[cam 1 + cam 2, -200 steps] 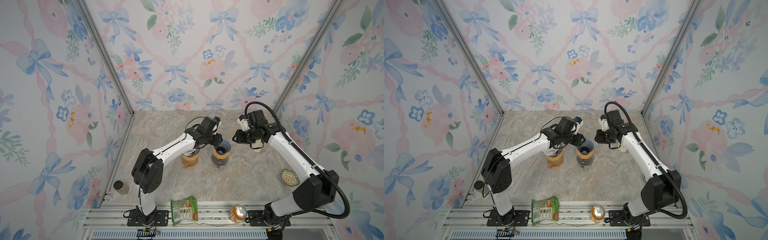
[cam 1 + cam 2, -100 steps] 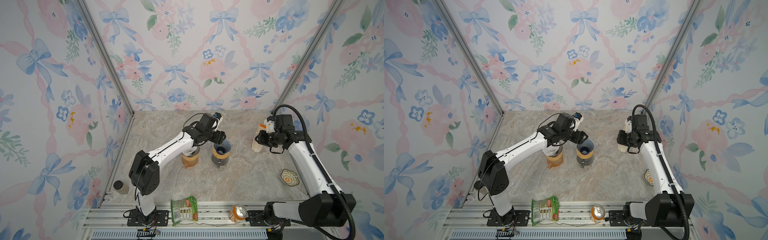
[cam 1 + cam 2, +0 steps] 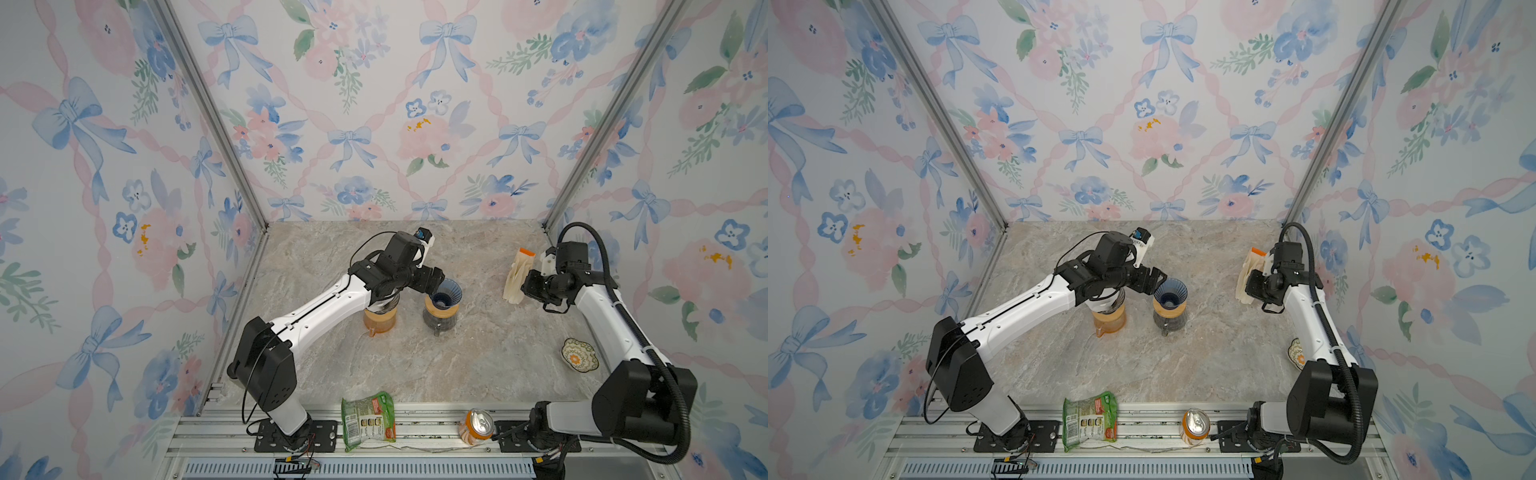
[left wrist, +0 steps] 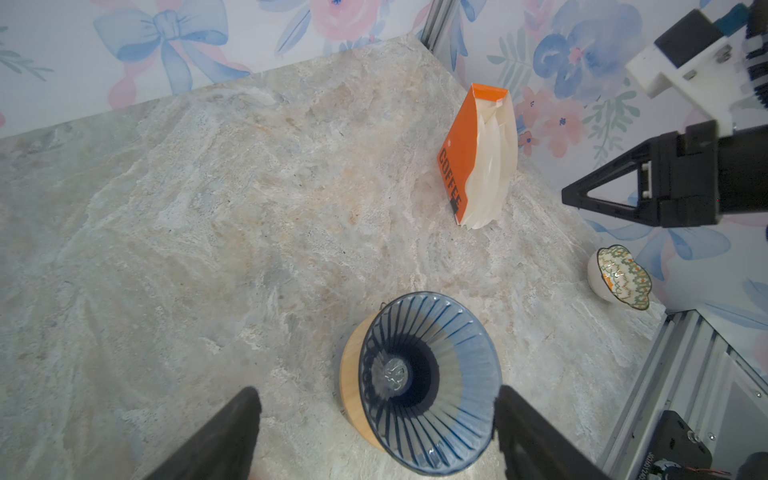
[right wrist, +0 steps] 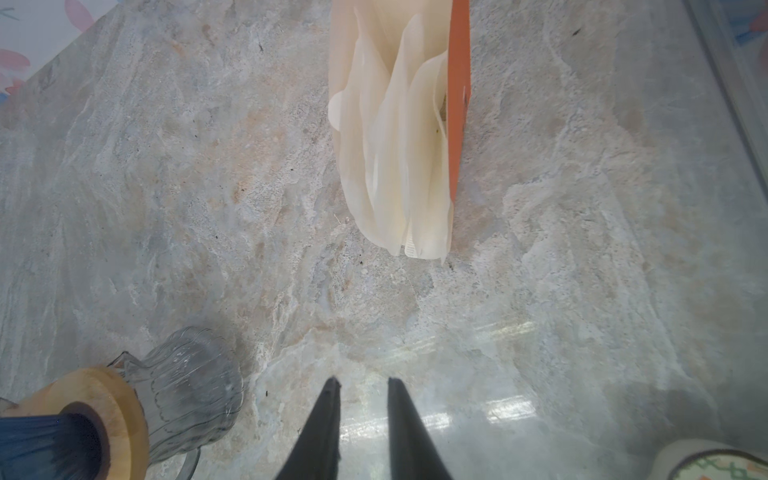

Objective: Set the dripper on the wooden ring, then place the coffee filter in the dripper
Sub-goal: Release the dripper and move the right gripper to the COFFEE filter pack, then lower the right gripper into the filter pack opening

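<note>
Inside a booth papered with flowers and bows, two robot arms are working over a marble-patterned tabletop (image 3: 478, 365). At centre, a blue ribbed glass cone dripper (image 3: 448, 291) is sitting upright on a round wooden collar (image 4: 353, 382) atop a smoky grey fluted glass carafe (image 3: 439, 322).

The left gripper (image 3: 434, 280) is reaching in from the left, level with the dripper's rim. In the left wrist view its black fingers (image 4: 232, 428) are spreading wide, one on each side of the cone. Whether the nearer pad is touching the rim cannot be told. Beneath that arm an amber ribbed glass carafe (image 3: 379, 322) is standing just left of the grey one.

The cream paper coffee filters (image 3: 515, 276) are standing fanned in an orange cardboard holder lettered "COFFEE" (image 4: 457, 153), far right on the tabletop and well apart from the dripper. The right gripper (image 3: 524, 286) is hanging just beside the stack, on its right. Seen from the right wrist camera, its two black fingers (image 5: 324, 415) are standing narrowly parted and pinching nothing, and they are pointing at the filters without touching them.

A small scalloped ceramic bowl with a green and orange pattern (image 3: 579, 354) is sitting near the right wall. A green snack packet (image 3: 368, 419) and an orange drink can (image 3: 478, 424) are resting on the metal rail along the near edge.
</note>
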`<state>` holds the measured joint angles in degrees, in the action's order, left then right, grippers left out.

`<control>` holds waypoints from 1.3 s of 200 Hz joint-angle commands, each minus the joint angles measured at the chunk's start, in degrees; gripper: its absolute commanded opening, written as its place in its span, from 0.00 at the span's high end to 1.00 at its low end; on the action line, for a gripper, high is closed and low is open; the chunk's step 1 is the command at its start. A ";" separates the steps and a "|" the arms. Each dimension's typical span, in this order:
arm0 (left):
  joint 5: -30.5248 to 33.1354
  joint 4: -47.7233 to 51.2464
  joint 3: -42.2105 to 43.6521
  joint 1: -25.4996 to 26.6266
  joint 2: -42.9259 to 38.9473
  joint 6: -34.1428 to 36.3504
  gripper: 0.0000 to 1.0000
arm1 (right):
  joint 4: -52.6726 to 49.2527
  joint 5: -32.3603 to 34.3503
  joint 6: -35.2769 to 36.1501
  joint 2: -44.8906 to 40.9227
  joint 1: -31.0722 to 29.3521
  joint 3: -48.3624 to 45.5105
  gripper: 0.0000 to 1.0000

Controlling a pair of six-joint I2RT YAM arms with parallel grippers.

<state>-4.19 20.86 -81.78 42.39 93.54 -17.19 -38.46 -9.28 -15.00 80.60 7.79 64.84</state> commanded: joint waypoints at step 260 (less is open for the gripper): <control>2.47 -1.88 5.05 -1.17 -3.01 -3.81 0.06 | 10.71 10.99 -4.14 21.70 -3.73 3.96 0.80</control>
<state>-1.74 19.40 -76.31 41.78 89.91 -20.21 -27.16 0.51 -19.07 103.26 5.28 67.61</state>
